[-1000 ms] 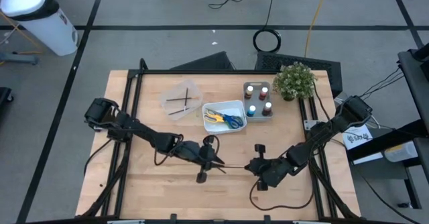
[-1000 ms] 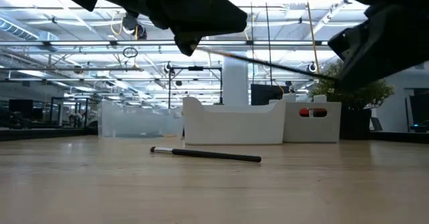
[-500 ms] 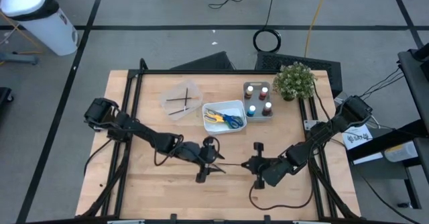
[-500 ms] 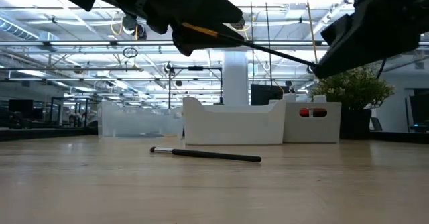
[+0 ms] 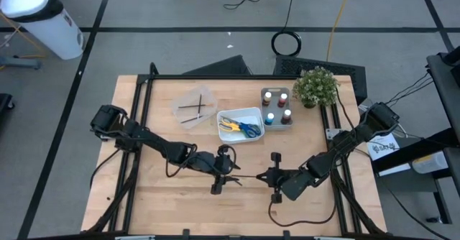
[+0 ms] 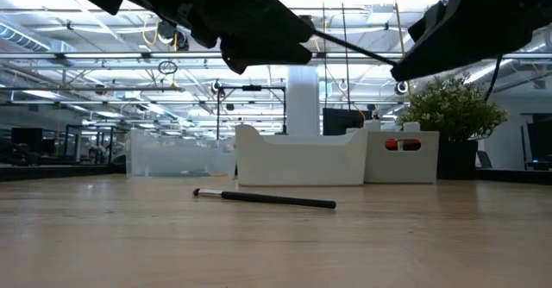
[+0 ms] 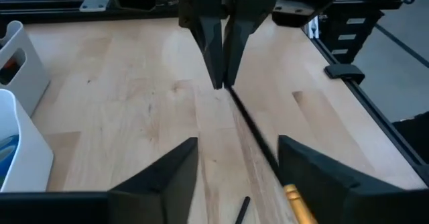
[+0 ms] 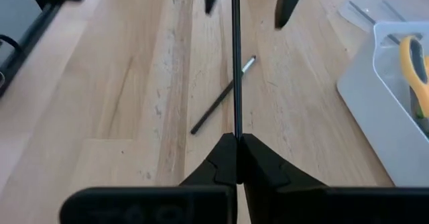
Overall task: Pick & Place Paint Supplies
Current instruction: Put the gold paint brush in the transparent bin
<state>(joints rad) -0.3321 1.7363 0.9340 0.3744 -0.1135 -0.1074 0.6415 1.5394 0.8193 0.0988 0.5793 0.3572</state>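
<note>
1. The wooden counter (image 5: 165, 197) carries both dark arms, which meet near its front middle
2. A white tray (image 5: 241, 115) with scissors (image 5: 241, 128) sits toward the back, a clear tray (image 5: 194, 105) just to its left, and a white holder of paint pots (image 5: 277, 106) to its right beside a potted plant (image 5: 315, 86)
3. The right pincer (image 8: 236, 149) is pressed together, pinching one end of a thin dark brush (image 8: 235, 63) held above the counter
4. That brush runs lengthwise from the right pincer straight toward the left pincer (image 7: 238, 177), its far end lying between the left fingers (image 7: 315, 174)
5. The left pincer stands spread, its fingers on either side of the brush and not touching it
6. A second brush (image 6: 267, 198) lies flat on the counter below the two pincers, its pale tip pointing left in the low view
</note>
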